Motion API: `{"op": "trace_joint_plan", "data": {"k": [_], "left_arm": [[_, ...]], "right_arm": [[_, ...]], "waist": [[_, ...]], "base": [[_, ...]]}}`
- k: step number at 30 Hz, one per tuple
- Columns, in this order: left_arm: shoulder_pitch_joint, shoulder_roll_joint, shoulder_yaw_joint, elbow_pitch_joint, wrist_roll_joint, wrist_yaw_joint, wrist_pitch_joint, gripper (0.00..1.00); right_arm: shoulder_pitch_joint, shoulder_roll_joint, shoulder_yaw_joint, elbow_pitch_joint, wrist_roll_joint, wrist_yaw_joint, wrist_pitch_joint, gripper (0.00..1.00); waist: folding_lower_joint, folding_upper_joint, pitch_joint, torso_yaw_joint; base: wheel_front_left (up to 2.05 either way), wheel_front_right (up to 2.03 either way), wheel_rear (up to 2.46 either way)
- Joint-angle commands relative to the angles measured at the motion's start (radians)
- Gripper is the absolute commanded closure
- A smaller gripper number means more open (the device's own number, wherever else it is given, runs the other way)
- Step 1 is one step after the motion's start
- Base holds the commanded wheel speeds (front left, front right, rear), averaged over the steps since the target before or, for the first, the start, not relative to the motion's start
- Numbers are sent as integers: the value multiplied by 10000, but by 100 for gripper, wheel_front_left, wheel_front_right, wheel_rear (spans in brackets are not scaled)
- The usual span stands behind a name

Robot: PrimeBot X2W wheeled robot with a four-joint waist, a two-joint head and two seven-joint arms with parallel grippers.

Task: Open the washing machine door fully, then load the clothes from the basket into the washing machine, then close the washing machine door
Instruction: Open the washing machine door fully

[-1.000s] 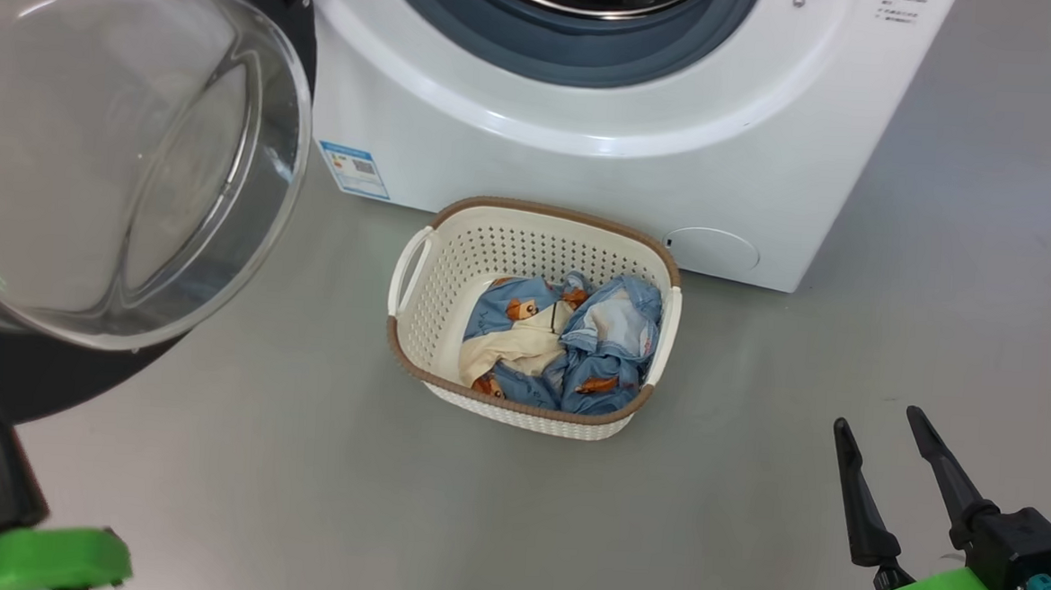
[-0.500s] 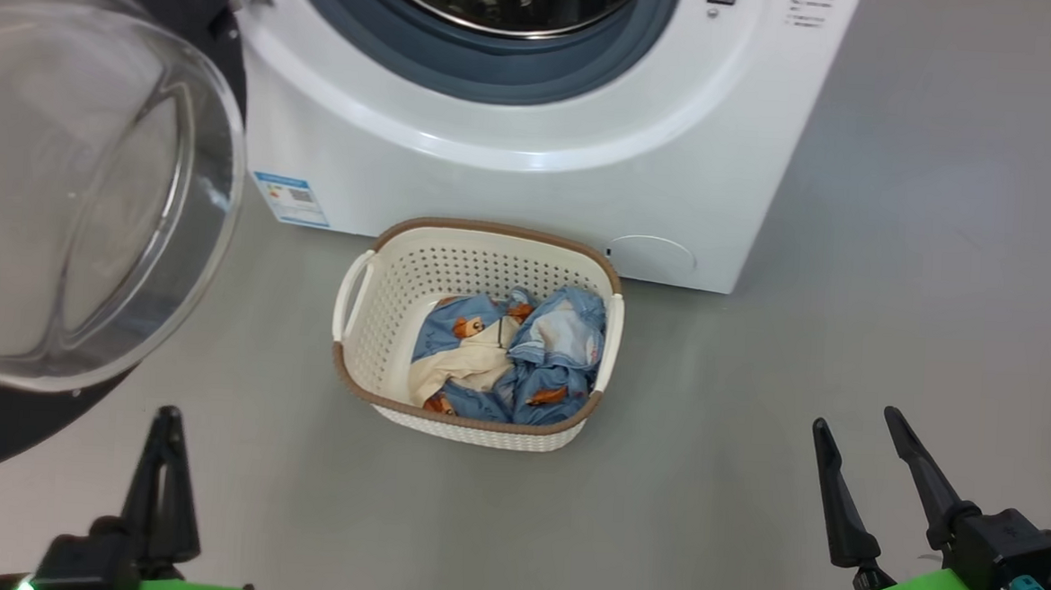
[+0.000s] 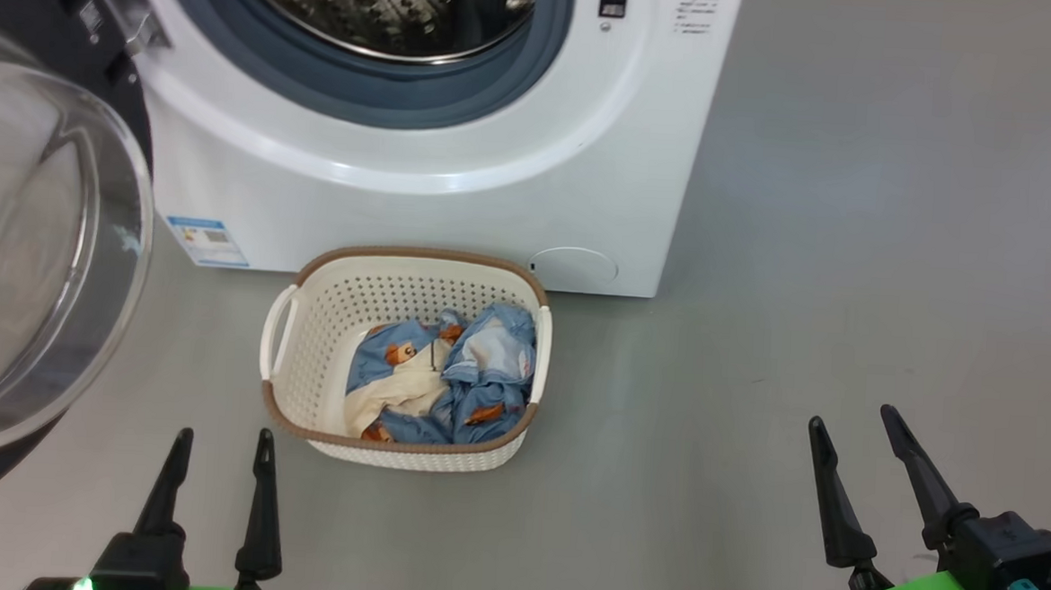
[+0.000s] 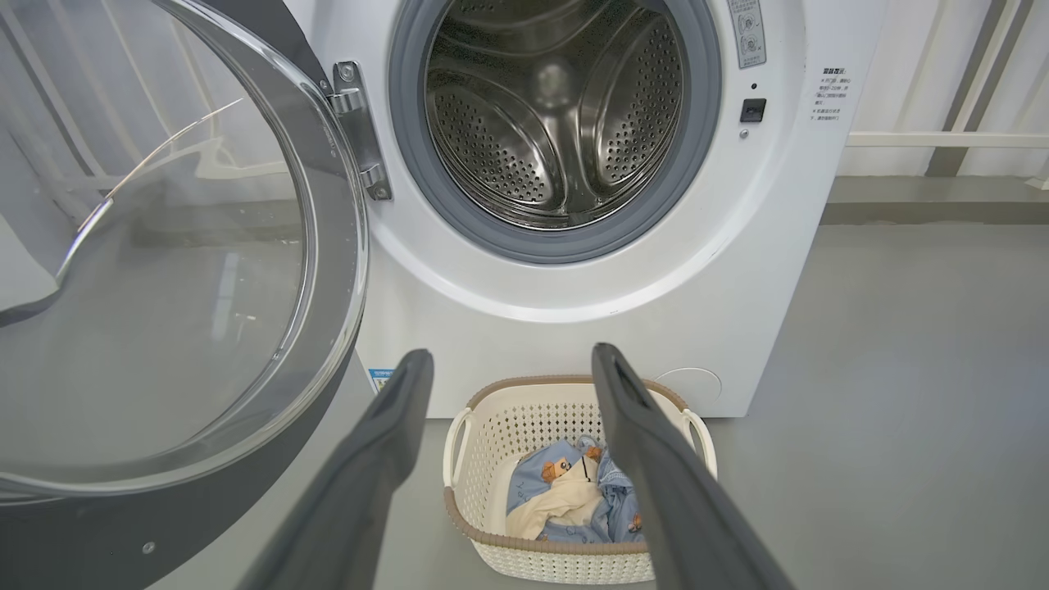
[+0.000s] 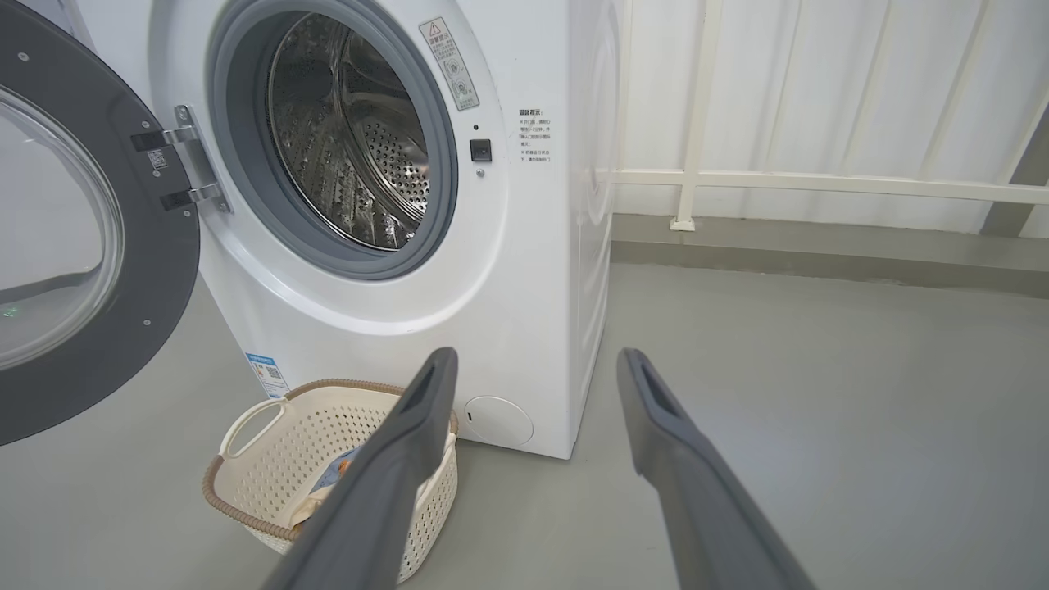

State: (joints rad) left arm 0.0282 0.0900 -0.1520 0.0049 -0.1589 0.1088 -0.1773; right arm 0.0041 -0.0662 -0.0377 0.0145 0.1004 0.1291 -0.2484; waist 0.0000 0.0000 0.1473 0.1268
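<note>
Grey floor (image 3: 851, 258) | right wrist: railing (image 5: 819, 184) beyond | left claw (image 3: 223, 435), right claw (image 3: 851, 417) spread | basket (image 3: 321, 338): clothes (image 3: 449, 381), perhaps one garment

In the head view, the door (image 3: 42, 243) runs off the left edge and the washer (image 3: 422, 209) off the top. From the right wrist, a finger (image 5: 393, 475) of the right gripper (image 5: 533, 354) hides most of the clothes (image 5: 336, 475) in the basket (image 5: 270, 467); you cannot read the small print on the label (image 3: 207, 241).

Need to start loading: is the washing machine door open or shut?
Open: the washing machine door stands swung aside, leaving the drum exposed.
</note>
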Motion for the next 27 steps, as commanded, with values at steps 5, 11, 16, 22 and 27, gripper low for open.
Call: {"op": "trace_joint_plan", "data": {"k": [5,11,16,22,27], "left_arm": [[-209,31,274,59,-120,79,0,0],[-101,-2,192,197,-172,177,86,0],[21,32,154,280,-269,142,123,0],[140,82,94,291,-321,138,192,0],[199,124,72,308,-366,146,192,0]], "right_arm": [[164,39,338,-290,-31,16,-95,0],[348,76,391,-247,17,16,-69,0],[562,98,384,-258,16,16,13,0],[811,121,352,-393,-69,16,133,0],[979,135,293,-528,-97,16,227,0]], "waist": [[0,0,-384,-490],[0,0,-703,-751],[0,0,-986,-842],[0,0,-1268,-891],[0,0,-1437,-934]], "base": [[0,0,0],[0,0,0],[0,0,0],[0,0,0],[0,0,0]]}}
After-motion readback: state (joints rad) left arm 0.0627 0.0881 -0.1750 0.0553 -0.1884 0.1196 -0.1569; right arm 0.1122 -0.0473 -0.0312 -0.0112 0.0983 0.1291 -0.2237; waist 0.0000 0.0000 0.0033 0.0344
